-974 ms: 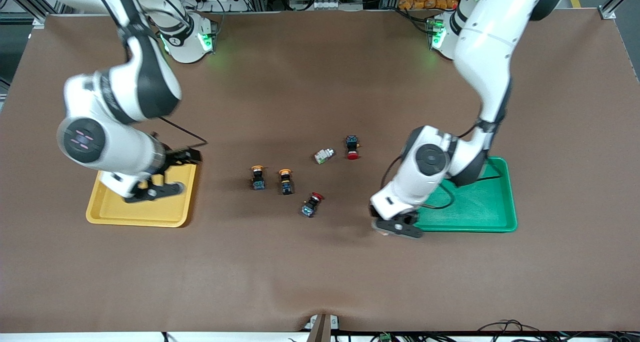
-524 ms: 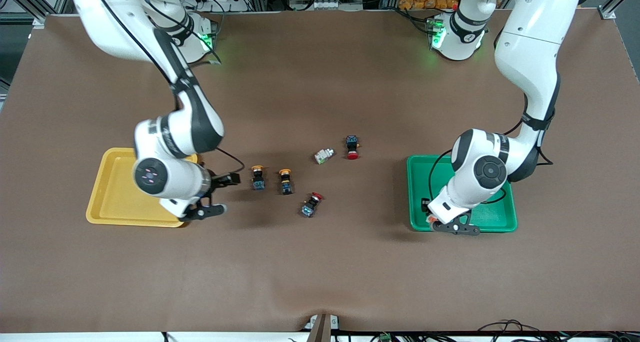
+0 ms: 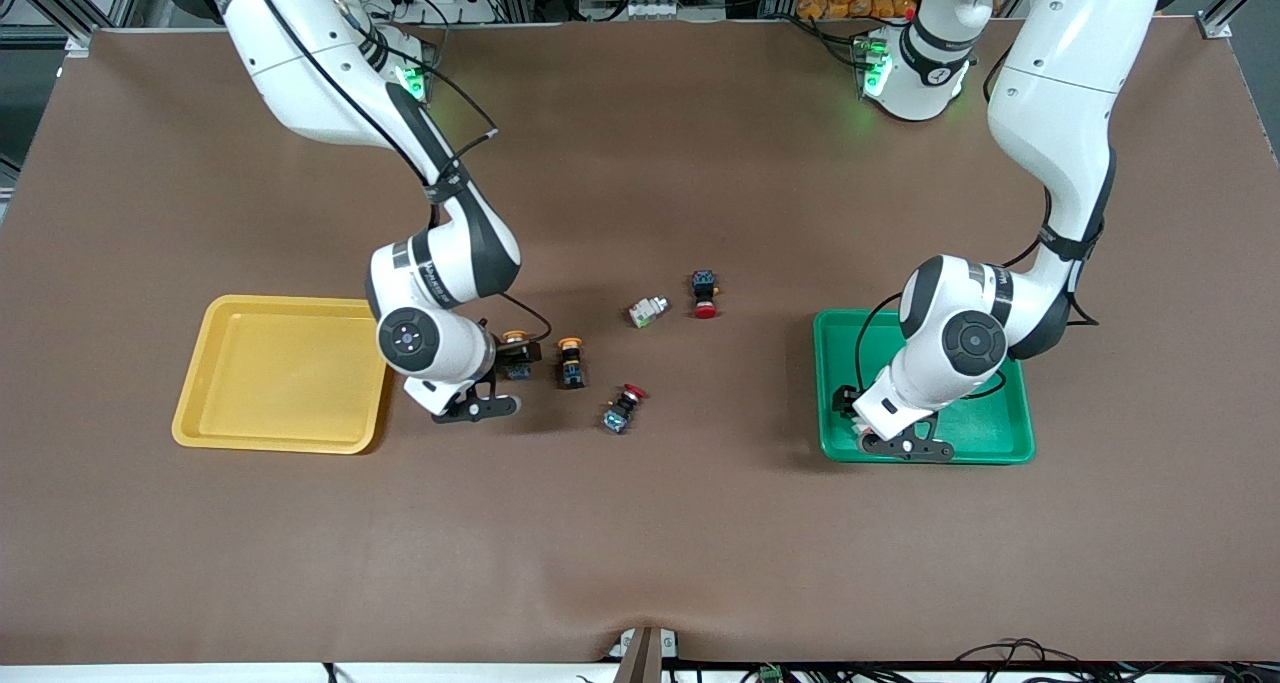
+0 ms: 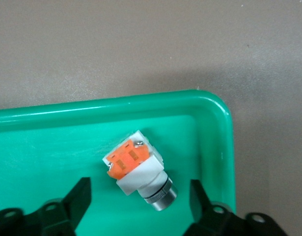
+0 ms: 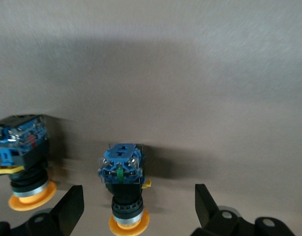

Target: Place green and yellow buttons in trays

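Note:
The green tray (image 3: 985, 433) holds a whitish-silver button with an orange end (image 4: 137, 168), lying on its side near a corner. My left gripper (image 4: 138, 201) is open low over it, fingers apart on either side and not touching it; in the front view this gripper (image 3: 876, 425) hides the button. My right gripper (image 5: 136, 206) is open around a yellow-capped button (image 5: 122, 189), standing just beside the yellow tray (image 3: 250, 363). In the front view that gripper (image 3: 500, 378) is at the button (image 3: 516, 353). A second yellow-capped button (image 3: 571, 361) stands beside it. A whitish button with a green end (image 3: 648, 310) lies mid-table.
Two red-capped black buttons lie mid-table, one (image 3: 705, 294) beside the whitish button and one (image 3: 622, 409) nearer the front camera. The yellow tray holds nothing. The brown mat (image 3: 640, 543) is bare toward the front camera.
My right gripper swept from over the yellow tray to the yellow-capped buttons. My left gripper moved from beside the green tray to over its corner, where the whitish button now lies.

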Tool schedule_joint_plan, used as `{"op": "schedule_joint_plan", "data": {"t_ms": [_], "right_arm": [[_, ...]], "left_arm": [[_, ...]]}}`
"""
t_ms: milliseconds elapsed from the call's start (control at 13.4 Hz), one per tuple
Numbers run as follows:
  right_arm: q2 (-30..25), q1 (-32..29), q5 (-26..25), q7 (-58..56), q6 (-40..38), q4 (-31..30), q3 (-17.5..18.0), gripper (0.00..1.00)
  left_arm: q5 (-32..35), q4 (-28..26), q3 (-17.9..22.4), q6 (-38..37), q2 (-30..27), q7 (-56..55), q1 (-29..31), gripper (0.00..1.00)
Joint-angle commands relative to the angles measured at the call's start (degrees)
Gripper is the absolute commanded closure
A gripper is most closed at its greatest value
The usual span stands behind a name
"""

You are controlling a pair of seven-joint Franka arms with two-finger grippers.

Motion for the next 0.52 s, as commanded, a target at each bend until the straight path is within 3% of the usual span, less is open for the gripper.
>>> {"op": "schedule_joint_plan", "data": {"t_ms": [0,300,449], "right_arm": [[-0.69,1.14,0.87,0.35,1.85,-2.28,-0.52,0.00],[0.19,2.20,0.87,0.35,3.96,-2.28,-0.52,0.01],[0.45,2.46,0.87,0.44,4.76,-2.37,-0.52,0.67]], "left_arm": [[0.55,-1.06,-0.21,-2.40,-2.36,-0.94,0.30,0.00],[0.38,-1.05,-0.21,-5.66,-5.43,-2.78,0.31,0.00],[0.38,-0.79,-0.21,-6.64,-6.66,-4.62,-0.04,0.00]]}}
